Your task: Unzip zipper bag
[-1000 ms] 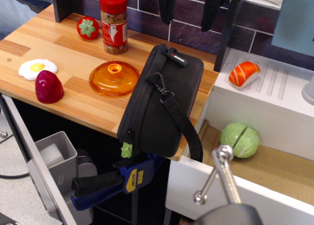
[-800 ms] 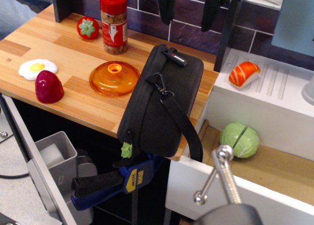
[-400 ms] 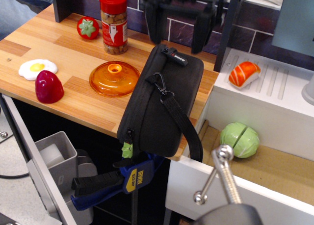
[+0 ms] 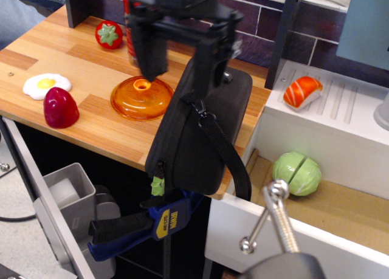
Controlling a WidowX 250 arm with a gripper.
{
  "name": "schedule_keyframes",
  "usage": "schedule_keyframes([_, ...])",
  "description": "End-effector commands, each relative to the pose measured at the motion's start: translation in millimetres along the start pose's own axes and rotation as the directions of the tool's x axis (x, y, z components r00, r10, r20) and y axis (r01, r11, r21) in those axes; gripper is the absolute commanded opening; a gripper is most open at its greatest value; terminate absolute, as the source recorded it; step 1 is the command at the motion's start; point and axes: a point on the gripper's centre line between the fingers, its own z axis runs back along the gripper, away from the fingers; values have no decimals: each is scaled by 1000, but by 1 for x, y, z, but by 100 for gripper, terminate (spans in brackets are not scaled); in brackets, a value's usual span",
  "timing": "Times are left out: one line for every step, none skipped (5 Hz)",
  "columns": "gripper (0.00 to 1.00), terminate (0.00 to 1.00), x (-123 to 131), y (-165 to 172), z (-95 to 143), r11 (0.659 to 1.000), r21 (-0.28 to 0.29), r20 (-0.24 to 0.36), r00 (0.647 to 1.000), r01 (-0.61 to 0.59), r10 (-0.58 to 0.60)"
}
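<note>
The zipper bag (image 4: 194, 139) is a black rectangular fabric case lying at a slant over the front edge of the wooden counter (image 4: 73, 66). A black strap (image 4: 228, 154) hangs from a metal clip (image 4: 199, 109) on its side. Its lime-green zipper pull (image 4: 157, 186) hangs at the lower left corner. My gripper (image 4: 179, 69) is black, open, with fingers spread wide, and hangs above the bag's far end and the orange lid. It hides the bag's tag.
An orange lid (image 4: 141, 98), a magenta toy (image 4: 59, 107), a fried-egg toy (image 4: 46, 83), a strawberry (image 4: 109, 34) and a red-capped jar (image 4: 130, 36) lie on the counter. A blue clamp (image 4: 146, 224) sits below the bag. Sushi (image 4: 302, 90) and cabbage (image 4: 296, 173) toys are at right.
My gripper has come down and to the left from the top edge of the view, and now hangs over the bag's far end. The bag has not moved.
</note>
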Motion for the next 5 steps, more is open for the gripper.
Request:
schedule_keyframes([100, 0, -37, 9, -22, 998, 60, 39, 999, 10, -13])
schedule_keyframes([100, 0, -34, 15, -42, 996, 83, 69, 998, -14, 8])
schedule_keyframes([100, 0, -25, 17, -59, 992, 111, 117, 992, -50, 37])
schedule_keyframes([100, 0, -18, 18, -71, 987, 135, 134, 989, -85, 67])
schedule_keyframes([100, 0, -17, 16, -79, 984, 146, 153, 985, -100, 78])
